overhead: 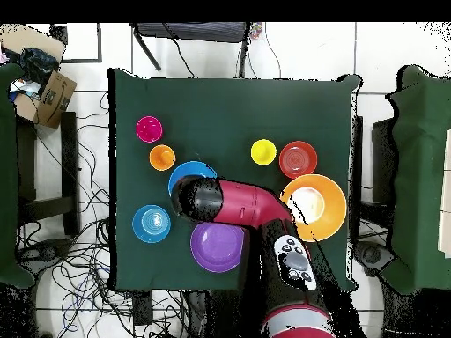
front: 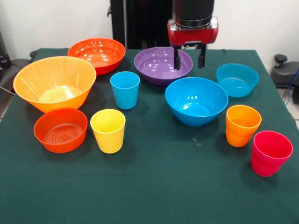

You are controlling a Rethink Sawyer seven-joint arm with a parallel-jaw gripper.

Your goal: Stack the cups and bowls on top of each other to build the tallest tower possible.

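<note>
My gripper (front: 189, 58) hangs open and empty above the table's far side, over the gap between the purple bowl (front: 163, 65) and the large blue bowl (front: 196, 100). The small teal bowl (front: 237, 79) is at the right. The large light orange bowl (front: 54, 88), medium red-orange bowl (front: 97, 55) and small red-orange bowl (front: 60, 129) are at the left. The blue cup (front: 125, 89), yellow cup (front: 108, 130), orange cup (front: 242, 125) and pinkish red cup (front: 271, 152) stand upright. Each stands apart; there is no tower. In the overhead view the arm (overhead: 238, 202) hides the gripper, blue cup and medium red-orange bowl.
The green tablecloth (front: 154, 186) covers the table to its edges. In the overhead view, cables lie on the floor around the table, a cardboard box (overhead: 53, 97) sits at the upper left, and another green table (overhead: 423, 176) stands at the right.
</note>
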